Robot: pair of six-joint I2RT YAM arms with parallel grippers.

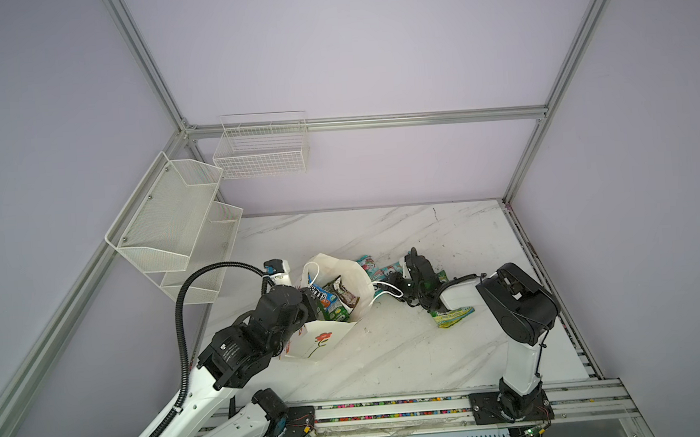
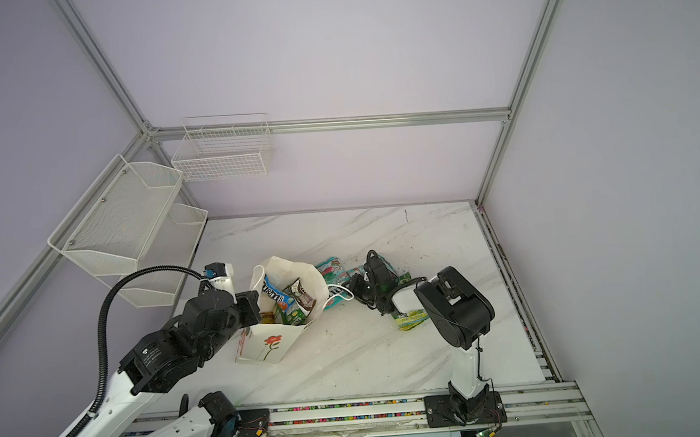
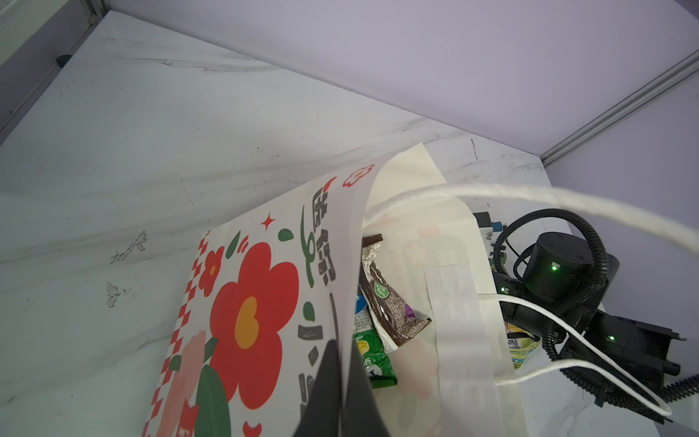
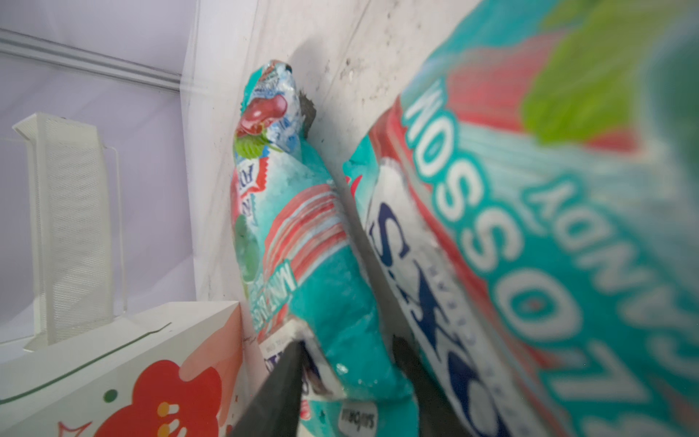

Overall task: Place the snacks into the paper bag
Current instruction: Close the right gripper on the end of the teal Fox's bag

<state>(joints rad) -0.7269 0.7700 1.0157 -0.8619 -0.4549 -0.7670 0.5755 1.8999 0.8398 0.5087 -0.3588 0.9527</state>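
The left gripper [image 3: 343,348], clamped tight on the paper bag [image 3: 264,302] rim, props its mouth wide for loading. Just beside the bag, the right gripper [image 4: 346,342] straddles a teal pouch [image 4: 321,287] with jaws parted, grip unconfirmed.

Pale lilac walls [image 1: 372,60], evenly lit, close the cell on three sides within an aluminium frame [image 1: 367,121]. The work surface is a white marble-patterned tabletop [image 1: 410,349], scuffed with dark specks, with a slotted metal rail [image 1: 393,408] along its near edge. A white wire basket [image 1: 261,150] hangs on the back wall, and a two-tier white mesh shelf [image 1: 165,226] is fixed to the left wall.
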